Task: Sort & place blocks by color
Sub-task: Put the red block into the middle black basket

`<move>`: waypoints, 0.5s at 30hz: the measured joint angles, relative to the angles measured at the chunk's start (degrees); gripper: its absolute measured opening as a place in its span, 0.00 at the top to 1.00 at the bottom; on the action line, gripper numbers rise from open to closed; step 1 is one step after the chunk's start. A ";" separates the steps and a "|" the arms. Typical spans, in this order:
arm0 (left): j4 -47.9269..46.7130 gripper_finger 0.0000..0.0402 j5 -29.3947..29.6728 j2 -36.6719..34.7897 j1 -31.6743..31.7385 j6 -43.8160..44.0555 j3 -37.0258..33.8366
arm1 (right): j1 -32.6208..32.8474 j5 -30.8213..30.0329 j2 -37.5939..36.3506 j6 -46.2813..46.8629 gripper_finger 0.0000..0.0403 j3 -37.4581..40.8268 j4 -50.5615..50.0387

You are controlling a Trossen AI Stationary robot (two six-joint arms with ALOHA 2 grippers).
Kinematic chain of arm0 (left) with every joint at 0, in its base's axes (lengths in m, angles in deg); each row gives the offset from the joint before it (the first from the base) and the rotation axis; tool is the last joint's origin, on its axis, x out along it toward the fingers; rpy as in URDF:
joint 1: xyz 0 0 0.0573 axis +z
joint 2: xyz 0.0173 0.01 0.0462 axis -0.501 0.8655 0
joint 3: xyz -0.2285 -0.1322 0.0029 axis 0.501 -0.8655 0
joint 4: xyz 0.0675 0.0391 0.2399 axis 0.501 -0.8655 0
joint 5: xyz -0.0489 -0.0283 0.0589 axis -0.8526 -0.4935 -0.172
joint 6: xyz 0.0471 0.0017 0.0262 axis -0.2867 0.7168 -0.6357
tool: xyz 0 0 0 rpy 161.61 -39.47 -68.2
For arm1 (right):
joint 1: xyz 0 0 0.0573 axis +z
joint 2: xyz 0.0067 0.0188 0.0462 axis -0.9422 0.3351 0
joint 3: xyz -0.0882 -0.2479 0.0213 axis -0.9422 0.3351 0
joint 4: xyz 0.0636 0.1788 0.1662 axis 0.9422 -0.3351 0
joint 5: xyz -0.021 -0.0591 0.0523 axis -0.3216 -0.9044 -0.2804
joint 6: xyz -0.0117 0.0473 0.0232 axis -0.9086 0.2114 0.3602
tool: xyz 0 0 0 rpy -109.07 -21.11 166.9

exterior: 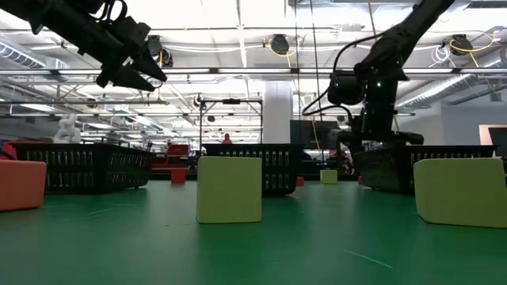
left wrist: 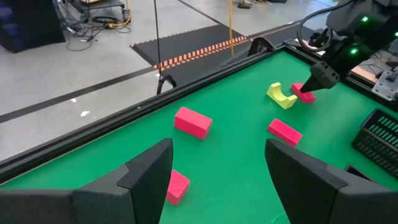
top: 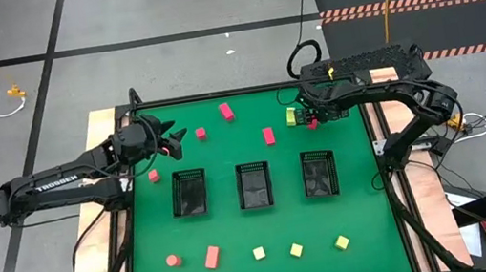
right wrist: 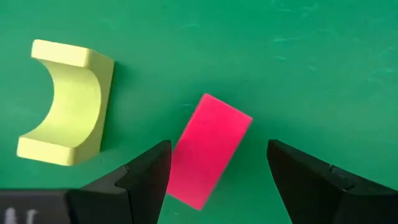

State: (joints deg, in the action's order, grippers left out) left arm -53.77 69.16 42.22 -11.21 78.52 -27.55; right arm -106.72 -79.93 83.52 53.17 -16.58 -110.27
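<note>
You have the green tabletop (top: 362,224) with three black mesh baskets (top: 254,183) in a row across its middle, and nothing shows inside any of them, so the sorting looks barely begun.

The blocks lie in two scattered groups. Along the near edge sit a salmon-red cylinder (top: 174,260), a salmon-red bar (top: 212,256) and three yellow-green cubes (top: 297,249). On the far half lie several pink-red blocks (top: 226,111), and a yellow-green arch-shaped piece (right wrist: 65,102) rests just beside a pink-red bar (right wrist: 208,149) near the far right corner.

Your right gripper (right wrist: 211,171) hangs straight over that pink-red bar with its fingers spread, one on each side of it and neither touching it yet. The bar lies skewed to the line between the fingers. So the step in hand looks like the approach to pick this bar.

Your left gripper (left wrist: 217,171) hovers raised over the far left part of the tabletop, fingers also spread and holding nothing, with a small pink-red block (left wrist: 177,186) just below it.

Next, you would likely want to turn the right wrist to square up with the bar, lower, and close across its narrow width. Keep clear of the arch piece, which could get nudged.
</note>
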 joint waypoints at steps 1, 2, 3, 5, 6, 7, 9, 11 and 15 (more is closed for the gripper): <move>0.20 0.36 0.01 0.00 0.02 0.00 0.00 | 0.00 0.00 0.00 0.19 0.36 0.58 1.47; 0.31 0.36 0.01 0.00 0.02 0.00 0.02 | 0.00 0.02 0.00 0.24 0.36 1.07 2.79; 0.40 0.36 0.01 0.00 0.02 0.02 0.04 | 0.00 0.00 0.00 0.22 0.36 1.46 3.83; 0.42 0.36 0.01 0.00 0.02 -0.02 0.04 | 0.00 -0.09 0.17 -0.02 0.36 1.96 4.25; 0.44 0.36 0.01 0.00 0.02 -0.02 0.04 | 0.00 -0.26 0.59 -0.20 0.36 2.13 4.02; 0.44 0.36 0.01 0.00 0.02 -0.02 0.04 | -0.01 -0.23 0.93 -0.67 0.36 2.34 3.57; 0.64 0.36 0.01 0.00 0.02 -0.02 0.04 | -0.11 -0.32 1.77 -1.91 0.38 2.57 3.58; 1.21 0.36 0.01 0.00 0.01 -0.07 0.04 | -0.11 -0.56 2.98 -2.89 0.43 2.57 3.51; 1.71 0.36 0.03 0.00 -0.42 -0.09 0.07 | -0.04 -0.42 4.63 -6.10 0.56 2.59 3.23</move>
State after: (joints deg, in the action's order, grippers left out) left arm -52.06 69.19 42.22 -11.63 78.44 -27.49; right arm -106.76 -80.34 88.16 47.06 -13.99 -107.04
